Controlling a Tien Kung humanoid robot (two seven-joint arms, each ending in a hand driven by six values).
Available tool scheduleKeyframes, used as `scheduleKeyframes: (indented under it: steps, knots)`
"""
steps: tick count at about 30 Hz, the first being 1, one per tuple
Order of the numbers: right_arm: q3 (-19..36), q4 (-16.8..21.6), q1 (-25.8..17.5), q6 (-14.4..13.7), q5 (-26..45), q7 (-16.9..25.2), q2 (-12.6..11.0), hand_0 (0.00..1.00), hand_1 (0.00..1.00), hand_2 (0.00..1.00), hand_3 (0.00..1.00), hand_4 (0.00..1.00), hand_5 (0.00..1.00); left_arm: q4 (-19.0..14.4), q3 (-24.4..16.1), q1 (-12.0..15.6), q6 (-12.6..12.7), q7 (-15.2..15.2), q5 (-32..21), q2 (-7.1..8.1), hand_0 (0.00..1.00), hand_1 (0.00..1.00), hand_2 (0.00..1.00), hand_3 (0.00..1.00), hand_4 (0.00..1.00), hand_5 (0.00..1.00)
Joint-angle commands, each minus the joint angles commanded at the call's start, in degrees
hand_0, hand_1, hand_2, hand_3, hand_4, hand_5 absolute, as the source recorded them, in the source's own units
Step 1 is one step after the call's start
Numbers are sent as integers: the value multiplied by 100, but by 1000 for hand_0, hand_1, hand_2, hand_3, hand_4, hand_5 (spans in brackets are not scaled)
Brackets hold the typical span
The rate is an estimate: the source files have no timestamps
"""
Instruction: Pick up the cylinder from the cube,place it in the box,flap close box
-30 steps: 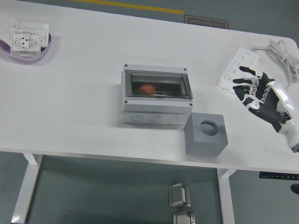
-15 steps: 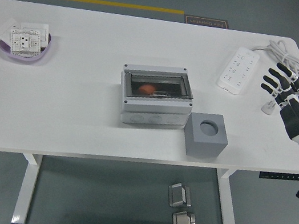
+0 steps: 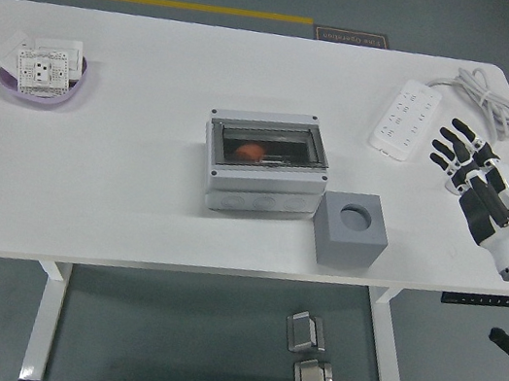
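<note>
Two hands in view, the right open and empty; task judged almost finished.

An orange cylinder (image 3: 251,152) is seen inside the box (image 3: 264,165), beneath its clear flap, while the cube (image 3: 353,231) is left empty. The right hand (image 3: 478,181) is held with fingers spread, gripping nothing; only a check that the flap is latched seems needed.

A power strip (image 3: 404,117) lies at two o'clock on the white bench (image 3: 119,177); a purple bowl (image 3: 44,86) holding socket plates (image 3: 44,67) sits at ten.

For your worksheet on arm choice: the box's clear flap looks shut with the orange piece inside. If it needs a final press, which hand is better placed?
The right hand: it hangs open over the table's right side, beside the power strip, nearer the box. The left arm is only partly in view.
</note>
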Motion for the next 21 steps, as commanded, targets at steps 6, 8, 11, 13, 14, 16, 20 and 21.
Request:
scheduleKeyframes:
  steps: [6, 8, 11, 13, 14, 16, 20, 21]
  knots:
    - [75, -34, 110, -25, -256, -5, -90, 933, 890, 904, 899, 811, 515, 7, 24, 59, -2, -2, 5, -42, 690, 653, 535, 601, 621, 274]
    - [72, -25, 143, -31, -298, -13, -135, 936, 888, 901, 897, 809, 501, -1, -80, 88, 5, -6, 87, -43, 690, 653, 540, 601, 621, 274]
    - [34, -24, 250, -57, -393, -30, -186, 936, 888, 901, 897, 809, 501, -9, -244, 127, 9, -8, 204, -60, 690, 653, 540, 601, 621, 274]
    - [12, -32, 315, -73, -418, -43, -192, 936, 888, 901, 897, 809, 501, -7, -288, 117, 9, -8, 234, -70, 690, 653, 540, 601, 621, 274]
    - [-1, -37, 350, -85, -423, -52, -197, 935, 887, 897, 896, 821, 509, -5, -298, 103, 8, -7, 243, -76, 690, 653, 541, 602, 622, 274]
    - [-40, -58, 434, -125, -387, -93, -218, 935, 887, 897, 896, 821, 509, -4, -341, 38, 12, -12, 287, -90, 690, 653, 541, 602, 622, 274]
    - [-75, -96, 527, -151, -220, -150, -267, 933, 884, 895, 895, 832, 531, -14, -457, -91, 22, -22, 391, -118, 690, 654, 541, 602, 623, 274]
    - [-76, -100, 543, -153, -192, -159, -277, 933, 884, 895, 895, 832, 531, -18, -489, -113, 23, -23, 420, -128, 690, 654, 541, 602, 623, 274]
